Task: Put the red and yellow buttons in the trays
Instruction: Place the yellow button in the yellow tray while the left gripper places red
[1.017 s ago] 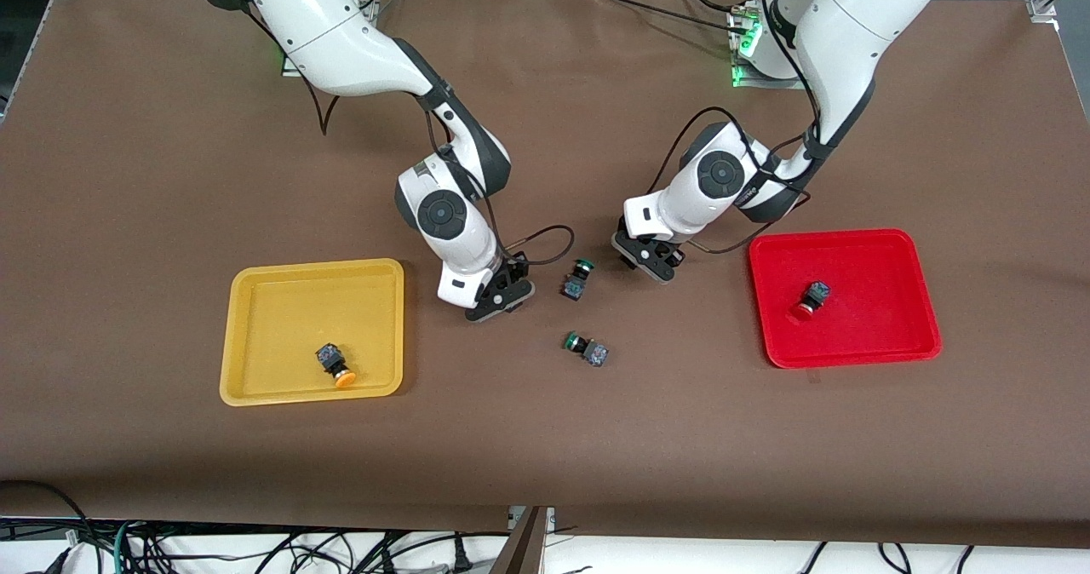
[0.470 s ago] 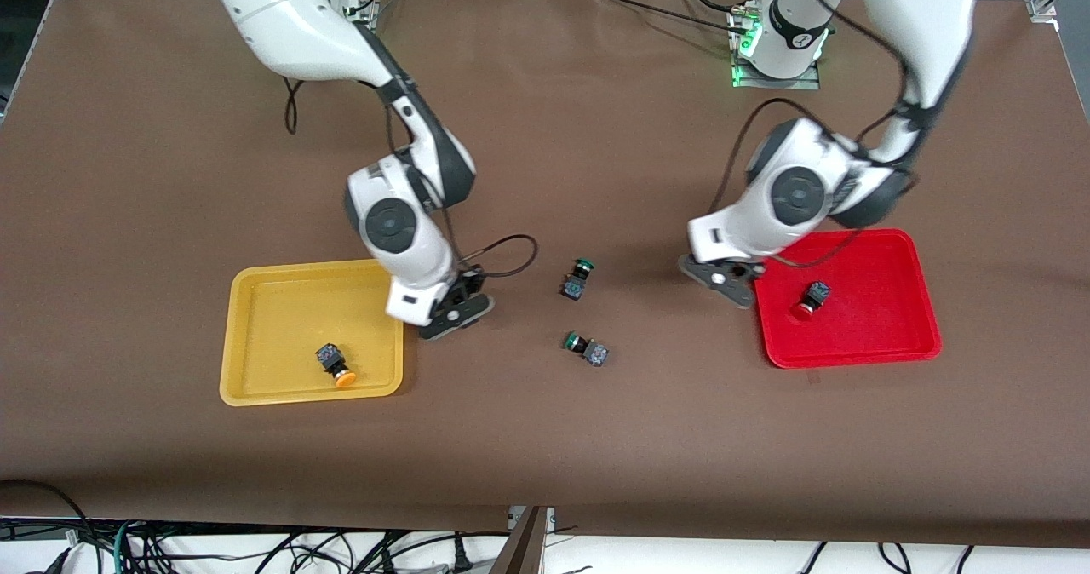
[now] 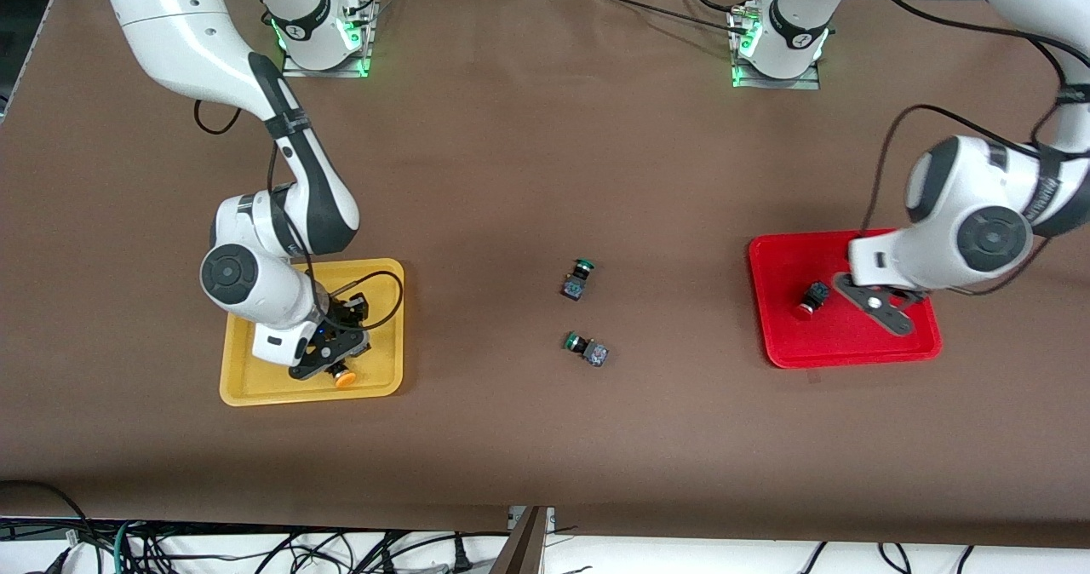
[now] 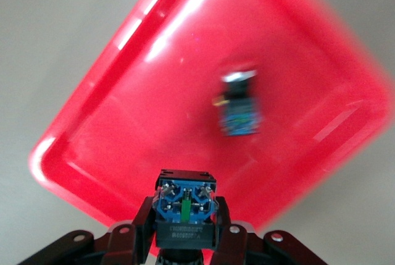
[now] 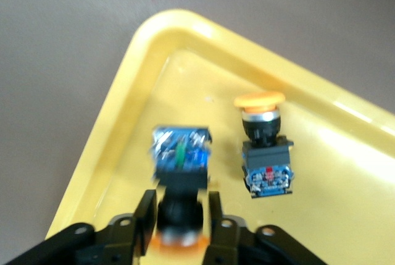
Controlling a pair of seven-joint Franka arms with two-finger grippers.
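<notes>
**A:** Starting at the right arm's end of the table, what did the yellow tray (image 3: 255,387) hold?

**B:** One orange-capped button (image 3: 342,375) lay in it on its side, near the tray edge closest to the front camera. The right gripper (image 3: 328,357) hung over that tray with its fingers (image 5: 145,220) opening and a second button (image 5: 179,172) just let go between them, blue body pointing away from the wrist, an orange blur of cap down at the fingers.

**A:** Did the front view show that released button?

**B:** No, the gripper hid it there; only the right wrist view showed it, just beside the lying one (image 5: 265,147), long axes roughly parallel, caps at reversed ends.

**A:** And mid-table?

**B:** Two green-capped switches (image 3: 577,278) (image 3: 586,348) lay on the brown cloth, well apart from both trays, the second nearer the front camera.

**A:** The red tray (image 3: 817,348)?

**B:** A red-capped button (image 3: 811,299) lay inside on its side, cap toward the front camera. The left gripper (image 3: 881,308) hovered over the tray just beside it, fingers (image 4: 143,218) closed on another button (image 4: 185,206), body end facing the wrist camera, cap hidden. The front view did not show that one; the left wrist view did, and also the lying button (image 4: 237,107), blurred.
</notes>
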